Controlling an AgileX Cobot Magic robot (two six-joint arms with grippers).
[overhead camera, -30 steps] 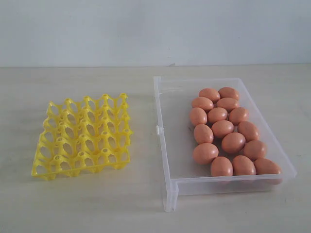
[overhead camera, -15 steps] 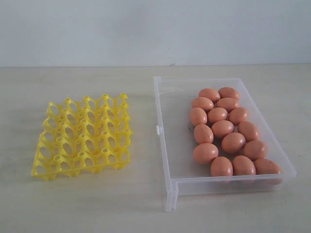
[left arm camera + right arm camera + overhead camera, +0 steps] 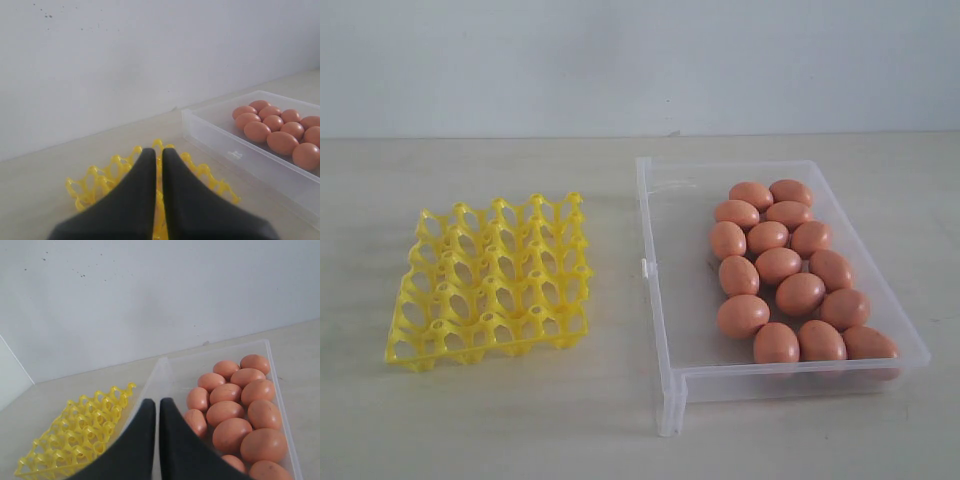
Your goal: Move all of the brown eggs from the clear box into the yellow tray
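On inspection, 1 yellow tray (image 3: 490,282) lay on the left of the table (image 3: 610,425) and 1 clear box (image 3: 682,300) on the right, apart from each other with a strip of bare tabletop between them. The brown eggs (image 3: 778,265) numbered 16, all inside the clear box and none in the yellow tray. They were packed in a loose cluster in the middle and right of the box, running from its far end to its near wall, most touching a neighbour; only a strip of the box floor along the left wall was bare. Every cup of the yellow tray that could be seen was unfilled; the cup count could not be fixed from the lattice. 2 grippers were recorded, each seen only from its own wrist camera. The left gripper (image 3: 157,152) was short of the yellow tray, its 2 dark fingers (image 3: 137,200) pressed almost together with only a thin slit between them and nothing in it. The right gripper (image 3: 157,404) hung short of the clear box, the yellow tray to 1 side and the eggs to the other, its 2 fingers (image 3: 175,450) likewise drawn together and gripping nothing. A plain white wall (image 3: 620,60) stood behind the table.
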